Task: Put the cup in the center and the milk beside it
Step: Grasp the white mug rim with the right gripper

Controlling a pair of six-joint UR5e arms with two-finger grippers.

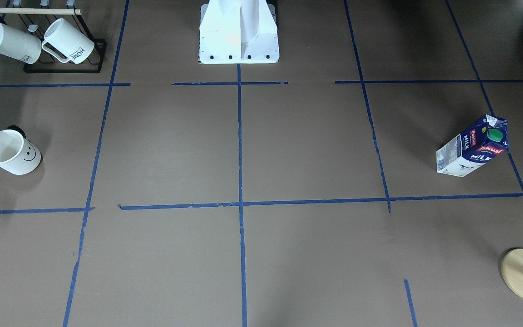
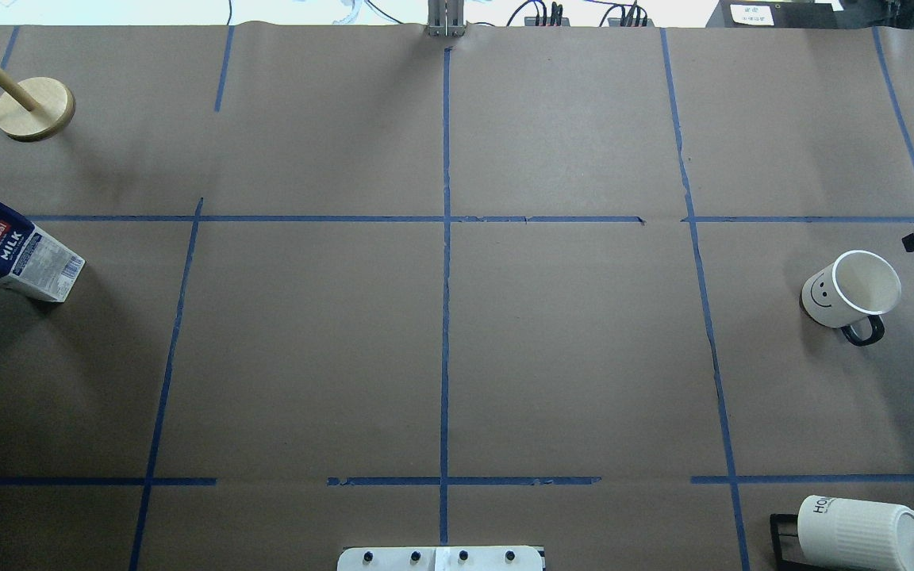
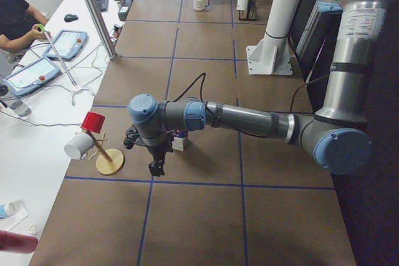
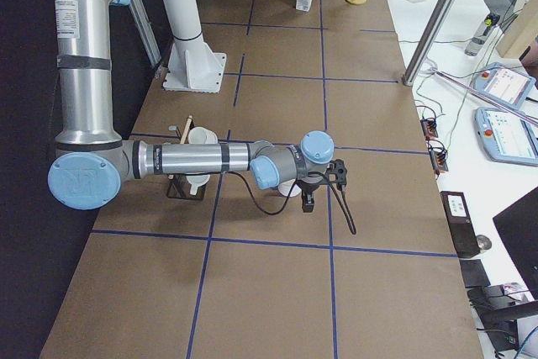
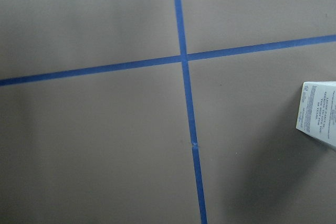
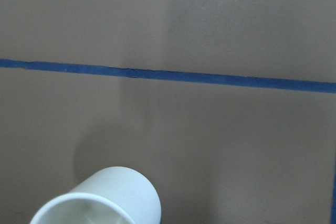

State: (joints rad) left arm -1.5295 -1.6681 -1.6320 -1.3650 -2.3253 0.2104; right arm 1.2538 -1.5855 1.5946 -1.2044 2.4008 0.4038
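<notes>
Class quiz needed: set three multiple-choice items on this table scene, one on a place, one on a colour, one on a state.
1. Where is the milk carton? A) at the end of the table on the robot's left B) on the middle tape crossing C) in the mug rack
2. What colour is its cap? A) red B) green C) yellow
3. How is the smiley cup? A) on its side B) upside down C) upright
Key: 1A, it sits at the overhead view's left edge; 2B, the round cap shows green; 3C, its open rim faces up.
</notes>
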